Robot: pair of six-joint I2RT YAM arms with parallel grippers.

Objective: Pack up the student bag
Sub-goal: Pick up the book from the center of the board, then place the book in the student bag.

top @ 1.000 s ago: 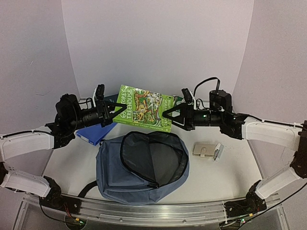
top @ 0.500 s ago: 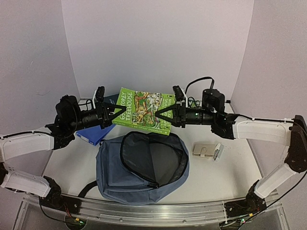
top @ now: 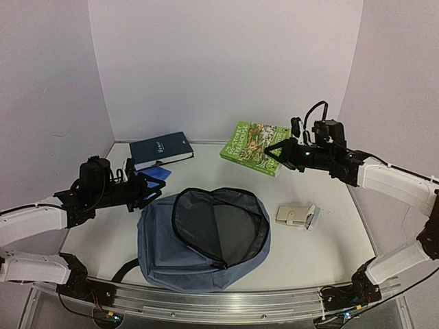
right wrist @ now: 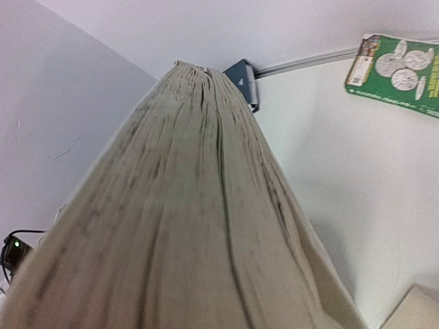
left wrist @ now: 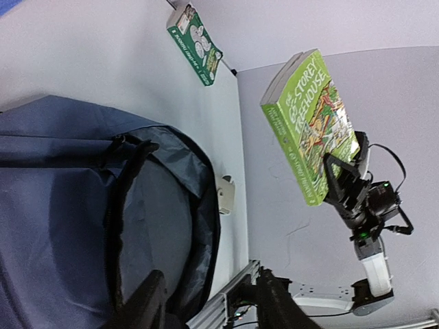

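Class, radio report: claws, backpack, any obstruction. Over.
Left claw open, empty. Right claw shut on green paperback book, aloft. Slate-blue fabric backpack unzipped, flat. Opening unobstructed.

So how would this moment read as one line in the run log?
right hand: holds green book aloft | left hand: open, empty, at bag's left edge | bag: open

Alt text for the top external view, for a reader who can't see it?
The right gripper holds a green book in the air at the back right. An open blue backpack lies front centre, with the left gripper by its far left corner; a navy book and a beige case lie nearby.
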